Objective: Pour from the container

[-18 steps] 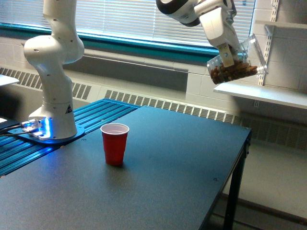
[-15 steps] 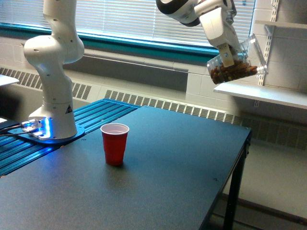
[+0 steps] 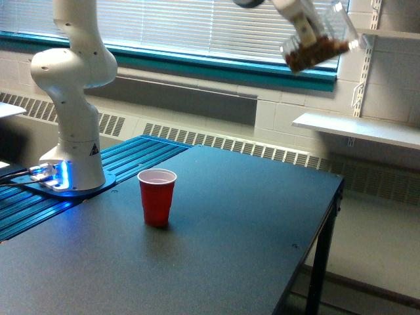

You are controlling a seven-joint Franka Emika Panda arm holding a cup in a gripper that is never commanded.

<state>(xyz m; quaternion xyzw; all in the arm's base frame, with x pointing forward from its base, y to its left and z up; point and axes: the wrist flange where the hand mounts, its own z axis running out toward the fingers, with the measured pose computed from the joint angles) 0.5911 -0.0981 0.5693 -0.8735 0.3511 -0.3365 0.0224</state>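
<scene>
The table [image 3: 249,216] carries only the red cup [image 3: 157,195], upright and open. The arm has lifted higher than a moment ago, so the claw [image 3: 303,25] grips the clear cup [image 3: 321,38] of nuts [image 3: 314,52], tilted, well above and to the exterior view's right; pouring seems not yet begun.

Gripper [image 3: 304,26] high at top edge (mostly cropped), fingers clamped, arm base upright.

You've got a dark table [image 3: 249,216] in front, blinds on the window [image 3: 170,26] behind with teal sill, white block wall, baseboard heater, white shelf [image 3: 357,128] far right.
</scene>
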